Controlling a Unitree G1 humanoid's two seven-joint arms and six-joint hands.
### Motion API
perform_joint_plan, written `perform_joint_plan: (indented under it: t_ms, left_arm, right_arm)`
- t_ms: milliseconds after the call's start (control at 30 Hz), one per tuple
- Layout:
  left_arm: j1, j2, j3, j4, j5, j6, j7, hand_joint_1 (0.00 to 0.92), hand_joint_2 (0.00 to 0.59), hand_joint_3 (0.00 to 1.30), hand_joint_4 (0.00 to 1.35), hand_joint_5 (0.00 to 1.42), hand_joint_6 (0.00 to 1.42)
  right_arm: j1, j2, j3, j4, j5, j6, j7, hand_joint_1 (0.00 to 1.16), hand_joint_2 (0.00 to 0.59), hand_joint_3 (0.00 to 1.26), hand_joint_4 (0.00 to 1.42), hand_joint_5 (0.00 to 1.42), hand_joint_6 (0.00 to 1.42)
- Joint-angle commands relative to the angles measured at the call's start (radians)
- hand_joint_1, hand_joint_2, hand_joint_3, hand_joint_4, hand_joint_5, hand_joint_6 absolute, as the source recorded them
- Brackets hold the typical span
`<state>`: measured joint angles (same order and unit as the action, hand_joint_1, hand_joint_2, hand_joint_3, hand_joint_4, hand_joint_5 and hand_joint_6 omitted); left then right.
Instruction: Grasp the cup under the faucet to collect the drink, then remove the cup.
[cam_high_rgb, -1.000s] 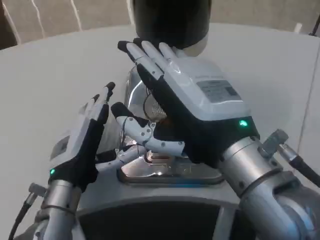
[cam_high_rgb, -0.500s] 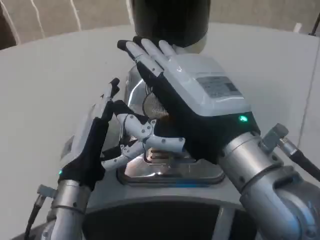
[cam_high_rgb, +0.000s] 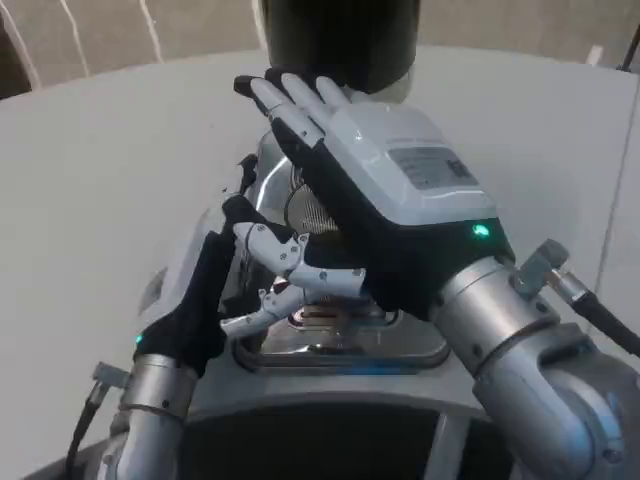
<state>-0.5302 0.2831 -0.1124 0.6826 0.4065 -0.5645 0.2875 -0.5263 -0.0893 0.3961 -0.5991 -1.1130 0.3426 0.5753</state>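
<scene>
Since a second ago the left robot hand (cam_high_rgb: 205, 290) has swung in from the left, so it's now edge-on right against the machine's chrome front, and the right robot hand (cam_high_rgb: 385, 205) sits about where it was. Going big to small: white counter (cam_high_rgb: 90, 170) has loads of free room out left and far right. The drink machine (cam_high_rgb: 330, 35), black on top with a chrome drip tray (cam_high_rgb: 340, 345) below, sits at the middle. Right robot hand lies flat over the faucet area, fingers straight and spread, gripping nothing. Left one's grip I can't tell. The cup is hidden under the hands, so its location and orientation are anyone's guess.
</scene>
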Motion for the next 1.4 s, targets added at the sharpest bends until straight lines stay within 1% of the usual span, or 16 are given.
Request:
perform_joint_plan:
  t_ms: [33,167,233,267,367,400,467,533,633,733,900,933,1033,1100,1233,1400]
  left_arm:
    - [-0.015,-0.004,-0.019,0.022,0.017,-0.02,0.017,0.442,0.059,0.0,0.0,0.02,0.04]
    - [-0.019,-0.001,-0.025,0.03,0.017,-0.022,0.022,0.443,0.06,0.0,0.0,0.03,0.04]
    - [-0.019,0.0,-0.027,0.032,0.017,-0.024,0.02,0.443,0.062,0.0,0.0,0.03,0.05]
    - [-0.02,0.001,-0.027,0.033,0.016,-0.025,0.02,0.443,0.063,0.0,0.0,0.03,0.05]
    - [-0.02,0.0,-0.029,0.036,0.015,-0.027,0.019,0.44,0.066,0.0,0.0,0.03,0.05]
    - [-0.021,-0.001,-0.029,0.038,0.014,-0.027,0.019,0.439,0.066,0.0,0.0,0.03,0.05]
    - [-0.025,-0.002,-0.031,0.043,0.014,-0.029,0.018,0.437,0.067,0.0,0.0,0.03,0.05]
    - [-0.029,-0.004,-0.033,0.048,0.013,-0.033,0.015,0.436,0.068,0.0,0.0,0.03,0.05]
    - [-0.032,-0.008,-0.035,0.051,0.011,-0.037,0.011,0.435,0.068,0.0,0.0,0.04,0.05]
    - [-0.033,-0.012,-0.038,0.051,0.012,-0.038,0.01,0.432,0.067,0.0,0.0,0.04,0.05]
    - [-0.038,-0.017,-0.041,0.057,0.014,-0.039,0.012,0.427,0.066,0.0,0.0,0.04,0.06]
    - [-0.04,-0.019,-0.041,0.06,0.014,-0.04,0.013,0.427,0.066,0.0,0.0,0.04,0.06]
    - [-0.049,-0.028,-0.04,0.071,0.008,-0.046,0.016,0.426,0.066,0.0,0.0,0.06,0.09]
    - [-0.055,-0.034,-0.042,0.078,0.011,-0.051,0.022,0.427,0.067,0.0,0.0,0.06,0.09]
    - [-0.069,-0.046,-0.046,0.098,0.013,-0.054,0.031,0.431,0.069,0.0,0.0,0.07,0.1]
    - [-0.076,-0.055,-0.056,0.116,0.016,-0.057,0.036,0.432,0.069,0.0,0.0,0.08,0.11]
  right_arm:
    - [0.011,0.001,0.009,-0.009,0.002,-0.013,0.028,0.28,0.477,0.05,0.0,0.0,0.0]
    - [0.042,0.005,-0.001,-0.036,-0.007,-0.008,0.007,0.28,0.478,0.05,0.0,0.0,0.0]
    - [0.069,0.011,-0.005,-0.055,-0.019,-0.01,-0.019,0.3,0.494,0.04,0.0,0.0,0.0]
    - [0.1,0.021,-0.007,-0.077,-0.039,-0.01,-0.056,0.34,0.495,0.04,0.0,0.0,0.0]
    - [0.188,0.058,-0.009,-0.128,-0.096,-0.007,-0.16,0.36,0.506,0.04,0.0,0.0,0.0]
    - [0.215,0.076,-0.01,-0.138,-0.113,-0.005,-0.193,0.38,0.498,0.03,0.0,0.0,0.0]
    - [0.271,0.112,-0.012,-0.161,-0.146,0.001,-0.264,0.41,0.507,0.02,0.0,0.0,0.0]
    - [0.301,0.136,-0.012,-0.168,-0.168,-0.007,-0.3,0.41,0.498,0.01,0.0,0.0,0.0]
    - [0.333,0.157,-0.006,-0.176,-0.203,-0.024,-0.355,0.42,0.495,0.01,0.0,0.0,0.0]
    - [0.353,0.168,-0.005,-0.185,-0.232,-0.031,-0.368,0.42,0.494,0.0,0.0,0.0,0.0]
    - [0.43,0.156,-0.027,-0.239,-0.299,-0.04,-0.346,0.42,0.494,0.0,0.0,0.0,0.0]
    - [0.467,0.149,-0.036,-0.257,-0.312,-0.042,-0.34,0.42,0.494,0.0,0.0,0.0,0.0]
    - [0.589,0.139,-0.065,-0.315,-0.338,-0.052,-0.343,0.5,0.493,0.0,0.0,0.0,0.0]
    - [0.645,0.14,-0.08,-0.342,-0.347,-0.066,-0.351,0.51,0.49,0.0,0.0,0.0,0.0]
    - [0.808,0.125,-0.137,-0.426,-0.352,-0.107,-0.368,0.53,0.475,0.0,0.0,0.0,0.0]
    - [0.939,0.136,-0.175,-0.448,-0.356,-0.183,-0.424,0.54,0.472,0.0,0.0,0.0,0.0]
